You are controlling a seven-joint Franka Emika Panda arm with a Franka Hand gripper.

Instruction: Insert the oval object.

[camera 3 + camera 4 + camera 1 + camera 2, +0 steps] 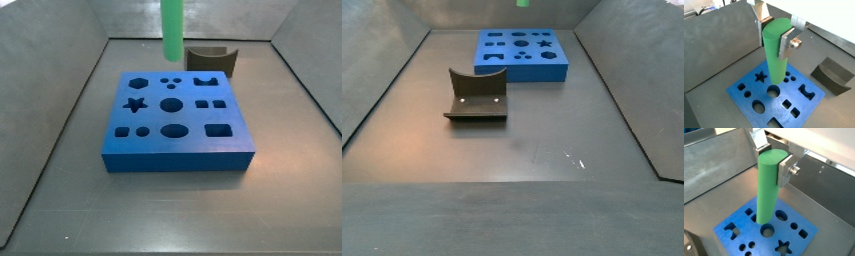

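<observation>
The oval object (775, 55), a long bright green rod, hangs upright in my gripper (774, 38), whose silver fingers are shut on its top end; both also show in a wrist view (767, 193), gripper (772, 164). Below it lies the blue block (814, 100) with several shaped holes, among them an oval hole (758, 106). In a side view the rod (173, 30) hangs clear above the block's (174, 160) far edge; the gripper is out of frame there. Only the rod's tip (521, 2) shows above the block (523, 68) in a side view.
A dark grey curved piece (211, 58) stands behind the block's far right corner; it shows in a side view (476, 97) and a wrist view (832, 75). Grey walls (80, 90) enclose the floor on all sides.
</observation>
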